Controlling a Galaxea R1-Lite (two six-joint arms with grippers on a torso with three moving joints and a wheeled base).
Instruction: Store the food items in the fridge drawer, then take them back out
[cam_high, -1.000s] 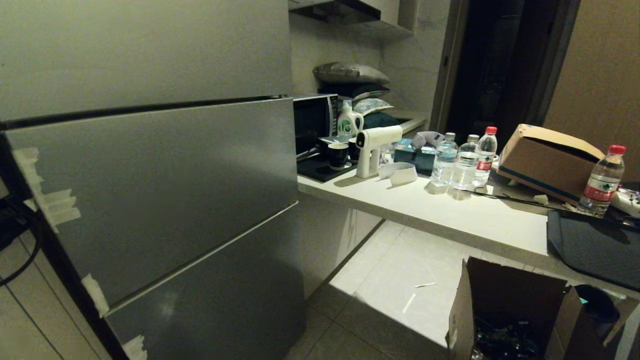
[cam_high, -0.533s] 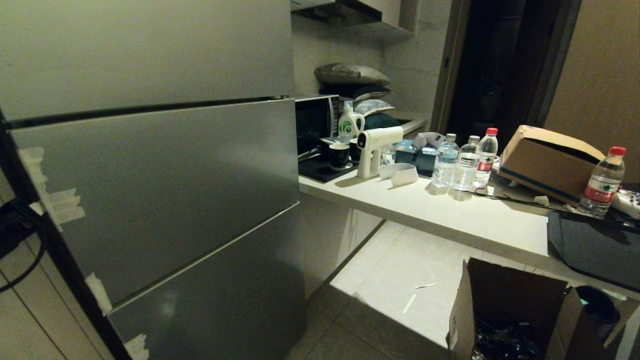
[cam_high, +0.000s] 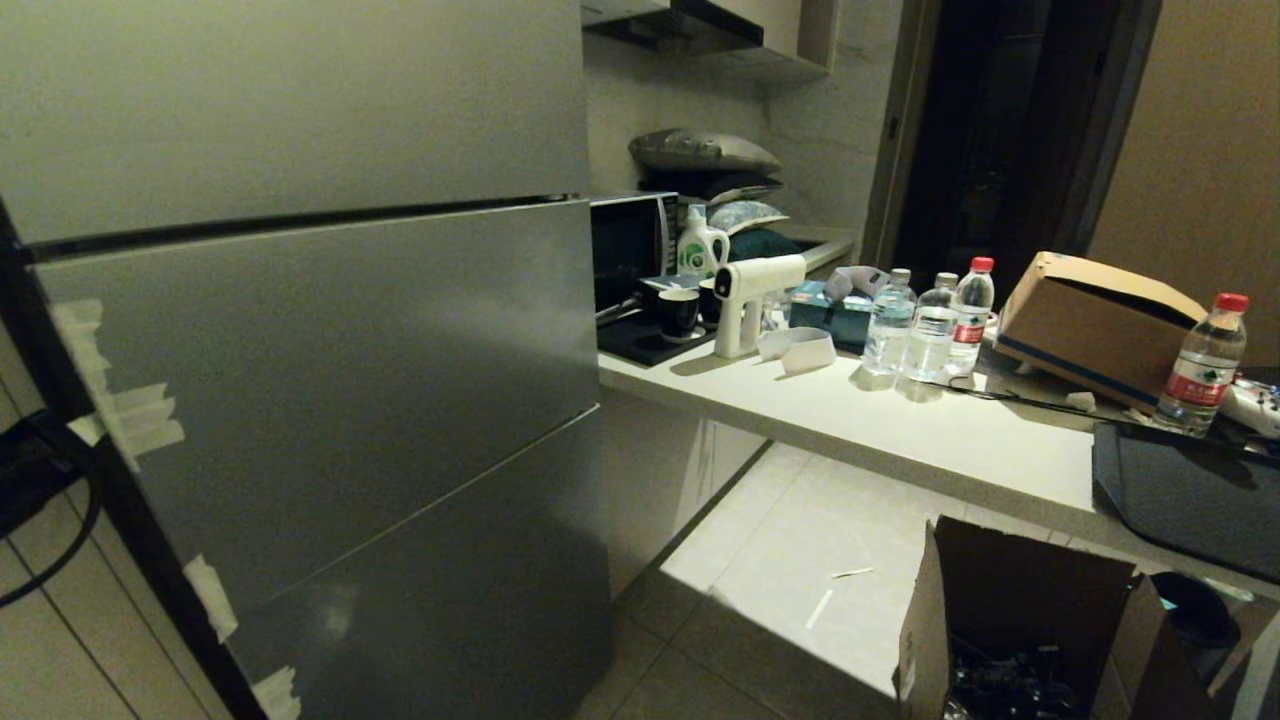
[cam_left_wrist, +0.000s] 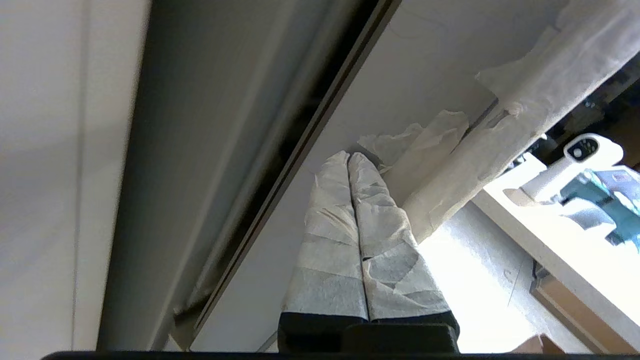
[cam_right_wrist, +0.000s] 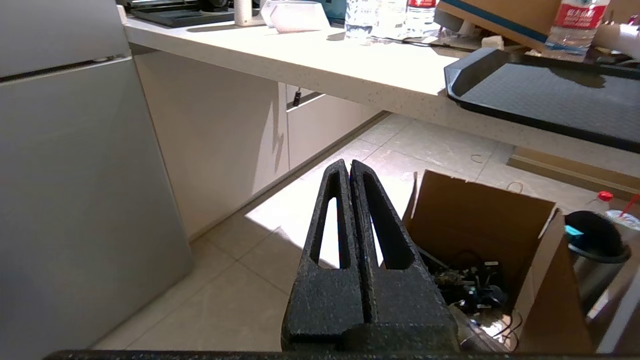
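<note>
Biggest thing here is the grey fridge (cam_high: 300, 330), filling the head view from about 9 to 11 o'clock, its middle door only slightly ajar, so the fridge drawer and the food items aren't visible anywhere and I can't tell where they are. Scraps of white tape (cam_high: 130, 420) stick along the fridge's near edge at about 9 o'clock. The white counter (cam_high: 900, 420) runs off toward 3 o'clock, with a black tray (cam_high: 1190, 495) hanging over its front edge at the far right and a cardboard box (cam_high: 1095, 320) lying behind it. On the tiled floor at about 5 o'clock there's an open cardboard carton (cam_high: 1020, 620). Further down the counter, around 1 o'clock, are three clear water bottles (cam_high: 930, 325) in a cluster, a white spray gun (cam_high: 750, 295) and a black mug (cam_high: 678, 310) in front of a dark microwave (cam_high: 628, 240). The left end effector (cam_left_wrist: 349, 157), wrapped in white tape, is pinched almost closed on something thin, most likely the taped tab, its tips right up at the taped edge of a fridge door panel. The right end effector (cam_right_wrist: 347, 167) is black, closed tight and empty, hanging low over the floor and pointing at the carton.
</note>
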